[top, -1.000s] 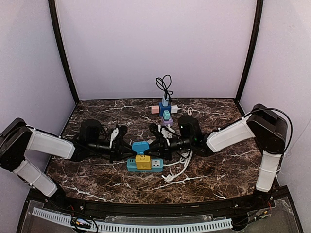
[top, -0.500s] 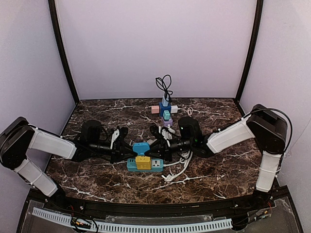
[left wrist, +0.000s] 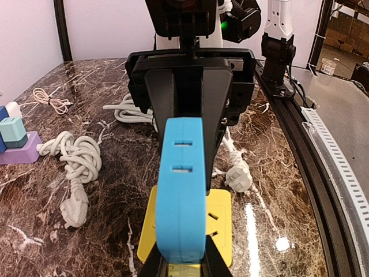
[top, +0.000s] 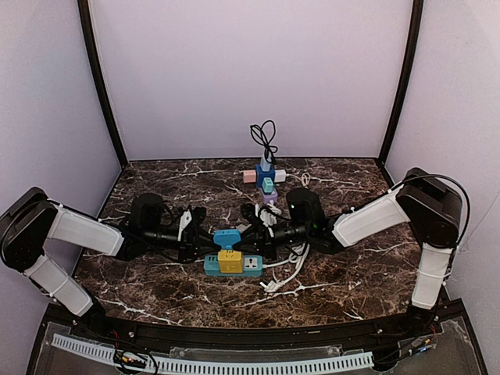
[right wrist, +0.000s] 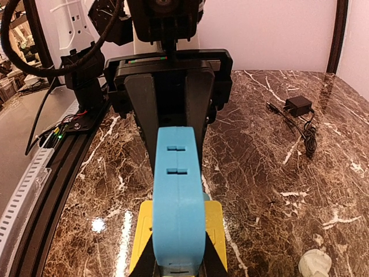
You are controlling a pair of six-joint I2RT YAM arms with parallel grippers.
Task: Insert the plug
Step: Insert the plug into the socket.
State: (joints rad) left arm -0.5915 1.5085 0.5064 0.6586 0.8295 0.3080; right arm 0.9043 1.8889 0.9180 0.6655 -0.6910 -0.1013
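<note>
left pincer (top: 209,237) and right pincer (top: 244,233) both clenched on blue plug (top: 226,235); dark marble table (top: 351,273), lilac walls (top: 250,70).

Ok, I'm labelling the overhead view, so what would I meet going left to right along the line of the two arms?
left arm's white forearm → left gripper → blue adapter → right gripper → right arm's white forearm

Dark, white-veined tabletop (top: 156,183). Carries a teal strip (top: 251,266) lying flat near the middle, with a loose tangle of white cable (top: 285,273) touching its right end. Holds a cluster of coloured adapters (top: 266,186) farther back, a small pale cord (top: 305,180) just beside them, and a black charger (right wrist: 300,106) with its lead.
</note>
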